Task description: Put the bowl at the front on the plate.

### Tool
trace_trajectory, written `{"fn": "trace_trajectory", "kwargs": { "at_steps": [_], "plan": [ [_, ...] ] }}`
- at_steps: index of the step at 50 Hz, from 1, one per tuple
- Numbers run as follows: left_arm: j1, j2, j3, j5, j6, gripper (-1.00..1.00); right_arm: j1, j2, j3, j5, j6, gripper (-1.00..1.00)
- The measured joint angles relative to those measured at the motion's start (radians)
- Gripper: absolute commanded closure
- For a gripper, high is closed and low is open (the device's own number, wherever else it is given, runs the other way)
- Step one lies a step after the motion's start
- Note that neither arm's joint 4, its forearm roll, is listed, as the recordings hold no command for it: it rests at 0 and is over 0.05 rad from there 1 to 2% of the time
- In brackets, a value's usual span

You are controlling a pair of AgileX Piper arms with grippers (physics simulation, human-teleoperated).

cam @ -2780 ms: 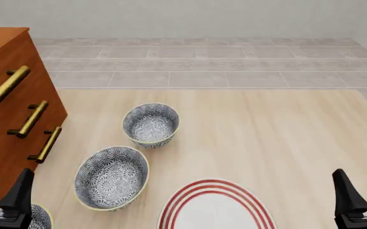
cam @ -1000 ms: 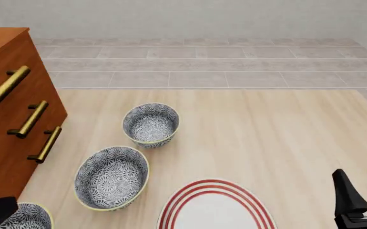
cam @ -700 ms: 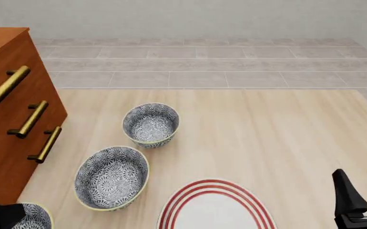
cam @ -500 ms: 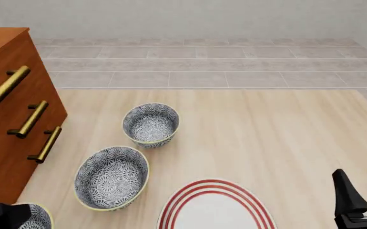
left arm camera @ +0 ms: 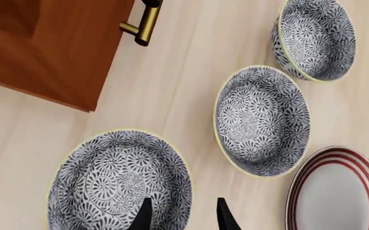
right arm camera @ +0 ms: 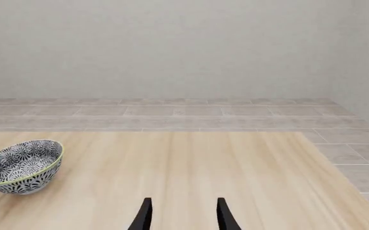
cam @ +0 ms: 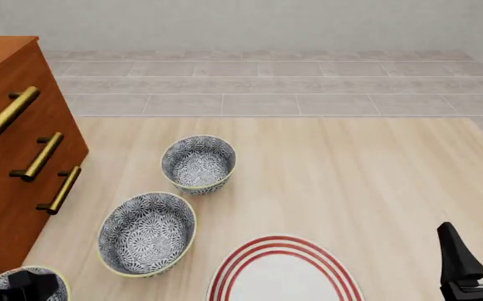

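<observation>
Front view crops bowl (cam: 20, 283), plate (cam: 283, 271) at bottom edge — left pincer (cam: 24, 287) mostly cut off.

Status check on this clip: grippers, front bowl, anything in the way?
Left gripper open, fingers straddling front bowl rim. Right gripper open, idle. Bowl not lifted; plate bare. Path to plate looks unobstructed.

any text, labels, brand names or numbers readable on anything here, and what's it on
None: no view shows any readable text.
The three bowls, including the front bowl, carry only a floral pattern.
The plate has only red rings.
The wooden cabinet has plain brass handles and no label.
The left gripper and right gripper bear no markings.
</observation>
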Motion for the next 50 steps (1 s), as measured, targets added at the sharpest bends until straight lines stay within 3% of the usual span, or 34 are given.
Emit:
{"fn": "trace_trajectory", "kwargs": {
  "at_steps": [50],
  "plan": [
    [-0.053,0.111,0.199,-0.242,-0.072,-1.0,0.0,0.0,0.0,0.0,0.0,-1.0]
  ]
}}
